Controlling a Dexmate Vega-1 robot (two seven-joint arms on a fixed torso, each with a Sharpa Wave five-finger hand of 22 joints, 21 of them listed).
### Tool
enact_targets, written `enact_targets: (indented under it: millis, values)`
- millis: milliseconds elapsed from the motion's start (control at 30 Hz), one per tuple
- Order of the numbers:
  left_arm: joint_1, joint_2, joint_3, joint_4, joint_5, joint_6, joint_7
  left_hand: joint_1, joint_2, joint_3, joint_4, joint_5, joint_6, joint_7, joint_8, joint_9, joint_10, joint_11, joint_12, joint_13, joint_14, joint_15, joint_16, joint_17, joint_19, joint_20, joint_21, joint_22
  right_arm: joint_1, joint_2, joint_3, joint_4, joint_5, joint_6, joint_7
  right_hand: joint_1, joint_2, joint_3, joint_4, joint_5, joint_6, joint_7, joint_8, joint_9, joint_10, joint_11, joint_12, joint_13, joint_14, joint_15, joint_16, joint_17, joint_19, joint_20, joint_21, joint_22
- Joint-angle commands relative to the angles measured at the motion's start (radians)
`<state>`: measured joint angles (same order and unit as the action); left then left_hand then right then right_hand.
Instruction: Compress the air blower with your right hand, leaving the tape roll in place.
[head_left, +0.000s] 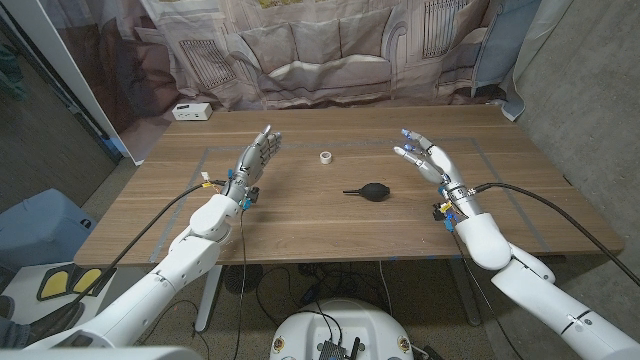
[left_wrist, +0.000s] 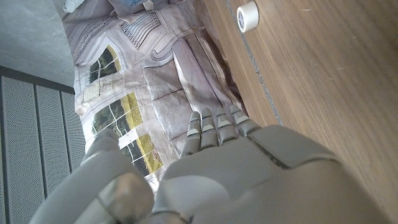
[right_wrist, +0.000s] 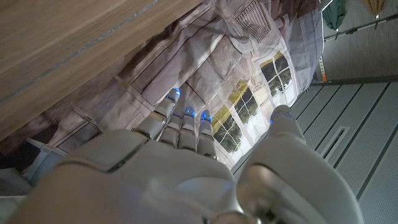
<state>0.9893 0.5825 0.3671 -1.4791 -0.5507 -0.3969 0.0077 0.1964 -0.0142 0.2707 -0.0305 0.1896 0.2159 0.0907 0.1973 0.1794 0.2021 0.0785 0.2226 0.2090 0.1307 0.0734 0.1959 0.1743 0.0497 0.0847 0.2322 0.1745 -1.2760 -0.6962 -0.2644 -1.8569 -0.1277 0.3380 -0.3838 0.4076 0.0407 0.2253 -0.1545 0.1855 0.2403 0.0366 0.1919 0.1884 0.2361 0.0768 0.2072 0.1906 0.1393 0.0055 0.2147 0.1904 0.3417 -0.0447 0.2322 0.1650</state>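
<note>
One black air blower (head_left: 367, 189) lies near the table's (head_left: 300, 225) centre, well apart from my right hand (head_left: 428, 160), which hovers released toward the right edge. One white tape roll (head_left: 326, 157) stands beyond it. My left hand (head_left: 254, 158) is likewise released, fingers spread.

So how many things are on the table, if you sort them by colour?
Black: 1, the blower
White: 2, the tape roll and a box at the far left corner
Total: 3
</note>
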Motion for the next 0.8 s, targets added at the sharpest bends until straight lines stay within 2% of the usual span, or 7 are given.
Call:
enact_targets:
  millis: [33, 433, 633, 800]
  values:
    - [0.011, 0.003, -0.003, -0.008, -0.009, 0.003, -0.004, 0.007, 0.006, 0.004, -0.003, 0.002, -0.002, -0.003, -0.002, 0.002, 0.009, -0.004, 0.004, 0.000, 0.010, -0.002, 0.000, 0.005, 0.006, 0.002, -0.004, 0.003, -0.017, -0.018, -0.018, -0.063, -0.128, -0.115, -0.052, 0.014, 0.001, 0.003, -0.006, -0.002, -0.002, 0.006, 0.001, 0.003, -0.005, 0.003, -0.004, 0.002, -0.006, 0.007, -0.005, 0.002, -0.003, 0.005, -0.008, 0.005]
    - [0.007, 0.004, -0.004, -0.001, -0.008, -0.009, -0.015, 0.009, 0.008, 0.004, -0.006, 0.001, 0.000, 0.000, -0.003, 0.002, 0.011, -0.004, 0.004, -0.001, 0.012, -0.001, -0.001, 0.004, 0.008, 0.002, -0.007, 0.003, -0.015, -0.051, -0.053, -0.121, -0.250, -0.238, -0.078, 0.033, 0.002, 0.010, -0.008, -0.003, -0.029, 0.005, -0.006, 0.002, -0.025, -0.011, -0.013, 0.001, -0.023, 0.008, -0.014, 0.002, -0.020, 0.007, -0.023, 0.005]
    - [0.006, 0.006, -0.003, -0.002, -0.009, -0.005, -0.017, 0.009, 0.009, 0.005, -0.007, 0.001, 0.002, -0.001, -0.002, 0.002, 0.012, -0.007, 0.004, -0.002, 0.012, -0.002, -0.002, 0.004, 0.009, 0.003, -0.009, 0.003, -0.007, -0.079, -0.063, -0.145, -0.252, -0.274, -0.045, 0.042, 0.002, 0.013, -0.009, -0.003, -0.041, 0.007, -0.008, 0.003, -0.037, -0.015, -0.017, 0.001, -0.033, 0.004, -0.018, 0.001, -0.029, 0.006, -0.029, 0.005]
    - [0.009, 0.008, -0.005, -0.009, -0.005, -0.008, -0.014, 0.009, 0.010, 0.005, -0.008, 0.001, 0.000, -0.002, -0.004, 0.002, 0.012, -0.003, 0.003, -0.003, 0.013, -0.001, -0.002, 0.004, 0.009, 0.002, -0.010, 0.003, -0.002, -0.094, -0.072, -0.164, -0.265, -0.313, -0.033, 0.054, -0.001, 0.015, -0.008, -0.005, -0.053, -0.001, -0.006, 0.003, -0.065, -0.009, -0.023, 0.001, -0.056, 0.013, -0.025, 0.002, -0.056, 0.011, -0.042, 0.005]
